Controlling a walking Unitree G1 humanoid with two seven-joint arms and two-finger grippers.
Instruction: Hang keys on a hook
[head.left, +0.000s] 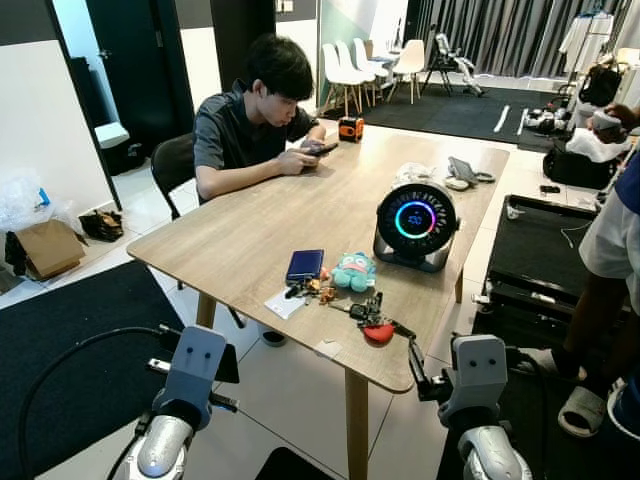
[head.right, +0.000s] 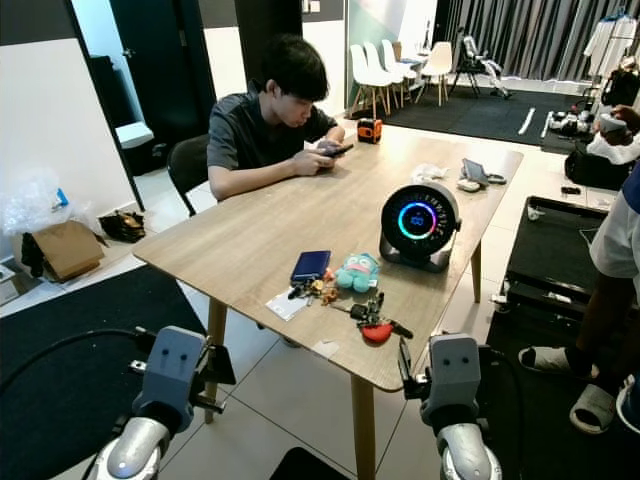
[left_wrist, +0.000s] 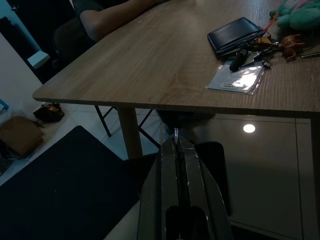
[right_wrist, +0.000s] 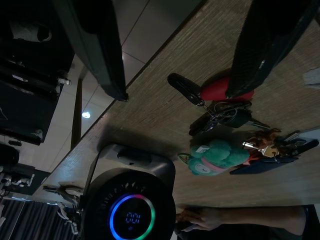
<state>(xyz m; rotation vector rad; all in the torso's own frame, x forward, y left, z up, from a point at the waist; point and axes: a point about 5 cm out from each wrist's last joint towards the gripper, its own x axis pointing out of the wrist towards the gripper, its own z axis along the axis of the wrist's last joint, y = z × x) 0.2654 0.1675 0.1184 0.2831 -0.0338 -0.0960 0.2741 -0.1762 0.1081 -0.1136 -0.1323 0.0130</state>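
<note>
A bunch of keys (head.left: 373, 318) with a red tag and a black fob lies near the front edge of the wooden table (head.left: 250, 230). A second bunch (head.left: 314, 288) lies by a blue wallet (head.left: 305, 265), a teal plush (head.left: 353, 271) and a clear card sleeve (left_wrist: 235, 80). My right gripper (right_wrist: 179, 94) is open just in front of the table edge, its right finger overlapping the red tag (right_wrist: 215, 90) in the right wrist view. My left gripper (left_wrist: 176, 142) is shut, low before the table's left front leg.
A person sits at the table's far left side with a phone. A round black device with a glowing ring (head.left: 416, 222) stands right of the keys. Another person (head.left: 615, 250) stands at the right by a black case (head.left: 540, 250). A dark mat (head.left: 70, 340) covers the floor at left.
</note>
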